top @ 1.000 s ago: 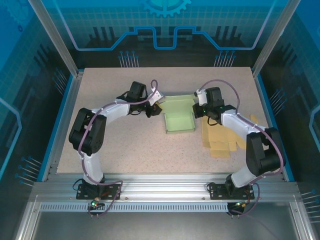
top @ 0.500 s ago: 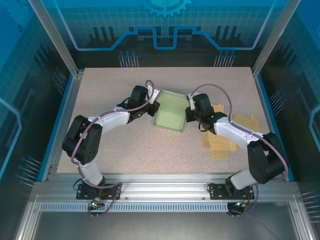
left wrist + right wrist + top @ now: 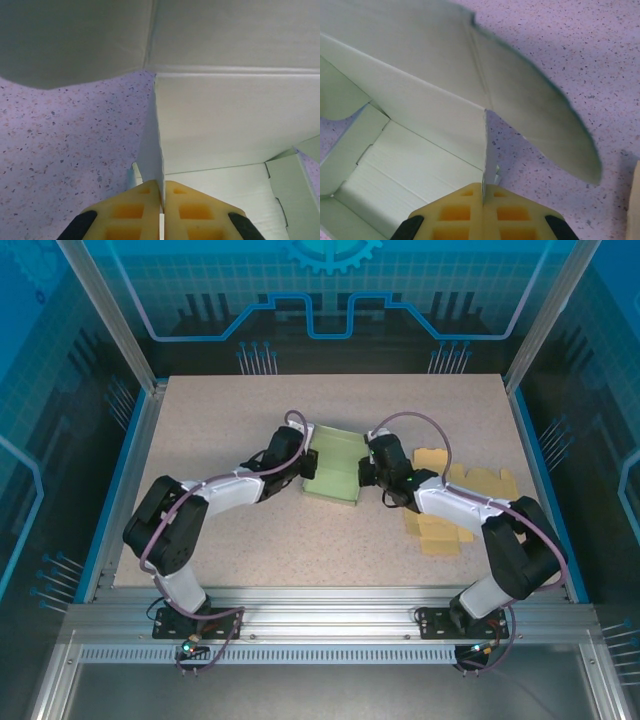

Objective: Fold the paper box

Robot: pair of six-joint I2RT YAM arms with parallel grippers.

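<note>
The pale green paper box (image 3: 335, 465) sits near the middle of the speckled worktop (image 3: 230, 540), a little closer to the far edge than to the near one. It lies open side up and slightly skewed to the worktop's edges. Its lid panel stretches away towards the far edge.

The left end effector (image 3: 308, 462) is at the box's left wall. In the left wrist view its yellow pads (image 3: 192, 210) are pressed together, with the thin upright edge of that wall pinched between them. The box floor lies to one side of the wall and bare worktop to the other. A grey-shadowed flap hangs over the worktop at the top of that view.

The right end effector (image 3: 366, 472) is at the opposite wall. In the right wrist view its pads (image 3: 455, 212) are likewise closed narrowly on the edge of the side wall. A rounded flap fans out from the box corner over the worktop.

Flat yellow cardboard blanks (image 3: 450, 510) lie in a loose pile near the right edge of the worktop, beside and under the right arm and apart from the green box.
</note>
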